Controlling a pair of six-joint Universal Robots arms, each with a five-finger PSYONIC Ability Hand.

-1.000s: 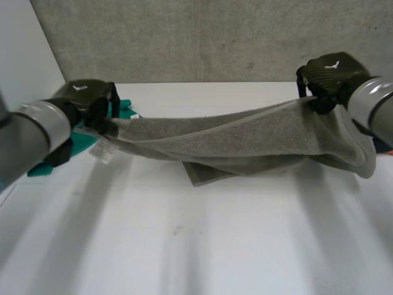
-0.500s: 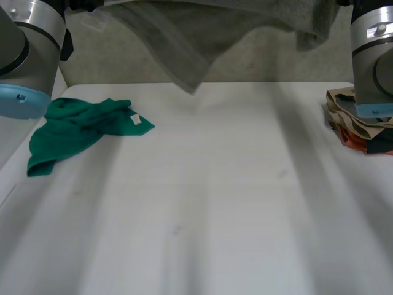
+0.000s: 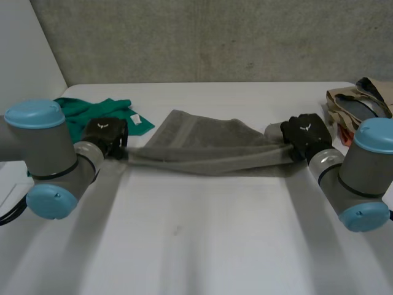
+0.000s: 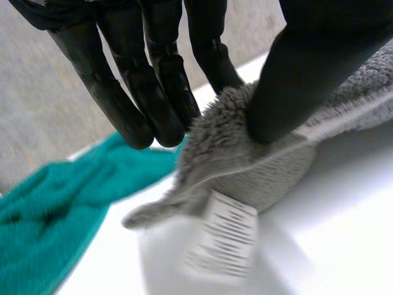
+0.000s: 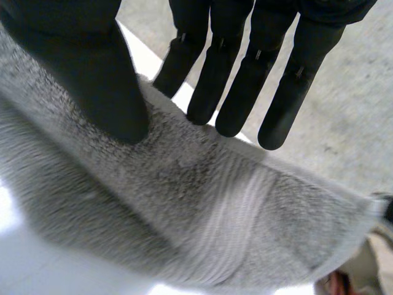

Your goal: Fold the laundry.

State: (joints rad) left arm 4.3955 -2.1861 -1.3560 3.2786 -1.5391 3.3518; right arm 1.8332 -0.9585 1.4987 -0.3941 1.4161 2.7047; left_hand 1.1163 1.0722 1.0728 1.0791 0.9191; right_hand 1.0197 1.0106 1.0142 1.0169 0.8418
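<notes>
A grey towel (image 3: 202, 144) lies partly on the white table (image 3: 196, 246), its near edge stretched in the air between my two hands, bunched at both ends. My left hand (image 3: 105, 134) is at its left end. In the left wrist view the thumb (image 4: 295, 74) presses the towel's (image 4: 245, 166) corner, and the straight fingers (image 4: 153, 92) touch the cloth's far side, just above its white label (image 4: 221, 239). My right hand (image 3: 304, 134) is at the right end. There the thumb (image 5: 92, 74) sits on the towel (image 5: 184, 203), with straight fingers (image 5: 233, 74) along its far edge.
A crumpled green cloth (image 3: 92, 114) lies at the back left, just behind my left hand, and is seen past the fingers (image 4: 49, 215). A pile of beige and orange clothes (image 3: 353, 101) sits at the right edge. A concrete wall stands behind the table.
Both hands swung the towel high up, then brought it down. Its back part now lies on the table, the near edge is still held stretched above it, and the fingers have loosened a little.
</notes>
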